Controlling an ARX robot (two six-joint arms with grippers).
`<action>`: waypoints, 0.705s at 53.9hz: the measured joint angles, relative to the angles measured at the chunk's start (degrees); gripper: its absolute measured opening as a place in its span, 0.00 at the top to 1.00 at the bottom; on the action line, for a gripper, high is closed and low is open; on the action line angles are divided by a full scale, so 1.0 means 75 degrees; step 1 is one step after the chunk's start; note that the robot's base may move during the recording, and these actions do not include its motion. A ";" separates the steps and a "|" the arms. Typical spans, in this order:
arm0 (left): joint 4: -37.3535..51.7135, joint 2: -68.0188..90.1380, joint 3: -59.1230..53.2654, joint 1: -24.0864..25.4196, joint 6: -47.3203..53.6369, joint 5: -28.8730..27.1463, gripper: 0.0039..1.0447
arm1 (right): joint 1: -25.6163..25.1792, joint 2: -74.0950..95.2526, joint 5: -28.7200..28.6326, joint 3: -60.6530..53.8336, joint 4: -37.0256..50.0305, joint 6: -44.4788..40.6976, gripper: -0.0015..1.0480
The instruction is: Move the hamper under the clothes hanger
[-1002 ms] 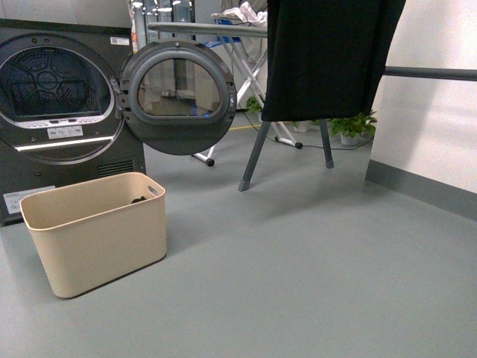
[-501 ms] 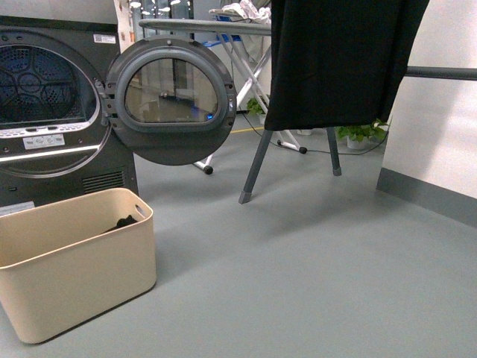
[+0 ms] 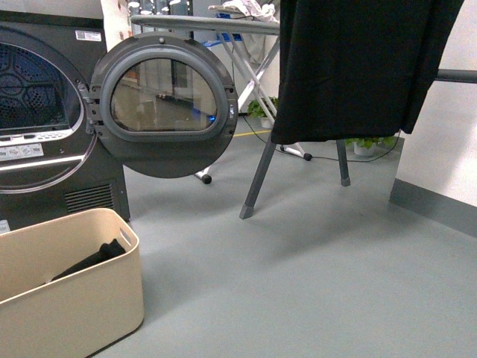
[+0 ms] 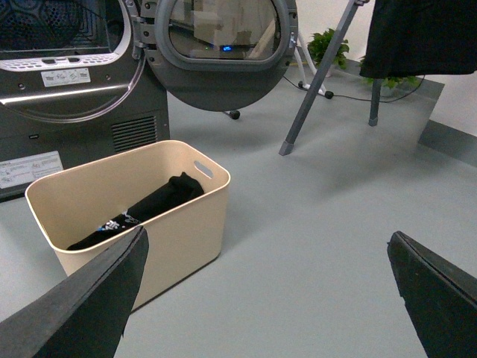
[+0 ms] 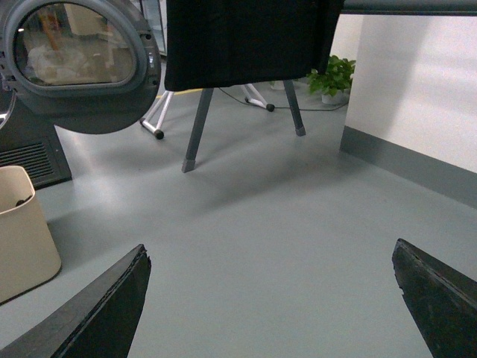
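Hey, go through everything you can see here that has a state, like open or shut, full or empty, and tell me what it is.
dryer door: open, swung wide.
hamper: upright on the floor by the dryer, not under the clothes hanger.
dark garment: lying inside the hamper.
clothes hanger: standing, black cloth draped over it.
left tool: open, empty.
right tool: open, empty.

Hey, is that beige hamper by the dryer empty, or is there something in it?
Not empty. The hamper stands upright with black clothing lying along its bottom; most of the inside is unfilled.
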 joint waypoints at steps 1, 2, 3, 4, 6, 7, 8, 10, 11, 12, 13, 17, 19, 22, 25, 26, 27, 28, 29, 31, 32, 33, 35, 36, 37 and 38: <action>0.0000 0.0000 0.0000 0.0000 0.0000 0.0003 0.06 | 0.0000 -0.0003 -0.0009 0.0000 0.0000 0.0000 0.07; 0.0000 0.0003 0.0000 0.0000 0.0003 0.0012 0.06 | 0.0000 0.0000 -0.0023 -0.0003 -0.0006 -0.0003 0.07; 0.0000 0.0003 0.0000 0.0000 0.0000 0.0017 0.06 | 0.0000 0.0000 -0.0003 -0.0003 -0.0006 0.0000 0.07; 0.0000 0.0000 0.0000 0.0000 0.0003 0.0029 0.06 | 0.0000 0.0000 0.0006 -0.0003 -0.0006 0.0000 0.07; 0.0000 -0.0003 0.0000 0.0000 0.0000 0.0026 0.06 | 0.0000 -0.0003 0.0006 -0.0003 -0.0006 -0.0003 0.07; 0.0000 0.0000 0.0000 0.0000 0.0003 0.0017 0.06 | 0.0000 0.0000 0.0006 0.0000 -0.0003 0.0000 0.07; 0.0000 0.0000 0.0000 0.0000 0.0003 0.0017 0.06 | 0.0000 -0.0003 0.0003 0.0000 0.0000 0.0000 0.07; 0.0000 0.0000 0.0000 0.0000 0.0003 0.0015 0.06 | 0.0000 0.0000 -0.0017 -0.0003 -0.0009 0.0000 0.07; 0.0000 0.0000 0.0000 0.0000 0.0000 0.0015 0.06 | 0.0000 0.0000 -0.0009 0.0000 -0.0006 0.0000 0.07; 0.0000 0.0000 0.0000 0.0000 0.0000 0.0015 0.06 | 0.0000 0.0000 -0.0006 0.0000 0.0000 0.0000 0.07; 0.0000 -0.0003 0.0000 0.0000 0.0000 0.0015 0.06 | 0.0000 0.0000 -0.0020 0.0000 -0.0003 0.0000 0.07; 0.0000 0.0000 0.0000 0.0000 0.0003 0.0023 0.06 | 0.0000 0.0000 0.0006 0.0000 -0.0003 0.0000 0.07; 0.0000 0.0003 0.0000 0.0000 0.0003 0.0020 0.06 | 0.0000 0.0000 0.0000 0.0000 0.0000 0.0000 0.07; 0.0000 0.0000 0.0000 0.0000 0.0003 0.0044 0.06 | 0.0000 -0.0003 0.0006 0.0000 -0.0003 0.0000 0.07; 0.0000 0.0000 0.0000 0.0000 0.0003 0.0020 0.06 | 0.0000 0.0000 0.0003 0.0000 -0.0003 0.0000 0.07; 0.0000 0.0000 0.0000 0.0000 0.0003 0.0020 0.06 | 0.0000 0.0000 0.0000 0.0000 -0.0003 0.0000 0.07; 0.0000 0.0003 0.0000 0.0000 0.0000 0.0017 0.06 | 0.0000 0.0000 0.0000 0.0000 -0.0003 0.0000 0.07; 0.0000 0.0006 0.0000 0.0000 0.0003 0.0017 0.06 | 0.0000 0.0000 0.0003 -0.0003 -0.0003 0.0000 0.07; 0.0000 0.0003 0.0000 0.0000 0.0003 0.0032 0.06 | 0.0000 0.0000 0.0003 0.0000 -0.0003 0.0000 0.07; 0.0000 0.0000 0.0000 0.0000 0.0003 0.0029 0.06 | 0.0000 0.0000 0.0003 -0.0003 -0.0003 0.0000 0.07; 0.0000 0.0000 0.0000 0.0000 0.0003 0.0026 0.06 | 0.0000 0.0000 0.0003 0.0000 -0.0003 0.0000 0.07; 0.0000 0.0000 0.0000 0.0000 0.0003 0.0029 0.06 | 0.0000 0.0000 0.0000 0.0000 -0.0003 0.0000 0.07; 0.0000 0.0003 0.0000 -0.0003 0.0003 0.0017 0.06 | 0.0000 0.0000 0.0003 0.0000 -0.0003 0.0000 0.07; 0.0000 0.0003 0.0000 -0.0003 0.0003 0.0020 0.06 | 0.0000 0.0000 0.0003 0.0000 -0.0003 0.0000 0.07; 0.0000 0.0003 0.0000 -0.0003 0.0003 0.0032 0.06 | 0.0000 0.0000 0.0003 0.0000 -0.0003 0.0000 0.07; 0.0000 0.0000 0.0000 0.0000 0.0003 0.0026 0.06 | 0.0000 0.0000 0.0003 -0.0003 -0.0003 0.0000 0.07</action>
